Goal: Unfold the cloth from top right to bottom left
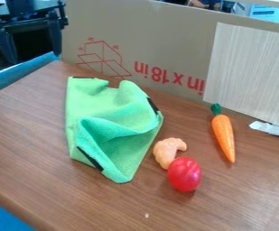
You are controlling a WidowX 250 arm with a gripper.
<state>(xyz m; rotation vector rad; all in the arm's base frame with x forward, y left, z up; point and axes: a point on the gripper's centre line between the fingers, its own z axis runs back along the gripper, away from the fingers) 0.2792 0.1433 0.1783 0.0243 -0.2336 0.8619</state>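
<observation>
One gripper [34,55] hangs at the upper left, beyond the table's edge, its two fingers spread apart. One green cloth [114,108] lies rumpled and partly folded on the left and middle of the brown table [33,149]. Right of it are three toy foods: one curved orange piece [166,152], one red one [184,174] just beside it, and one carrot [224,135] farther right. One cardboard panel [165,40] stands behind.

Rumpled green cloth [110,106] on table [30,135]
</observation>
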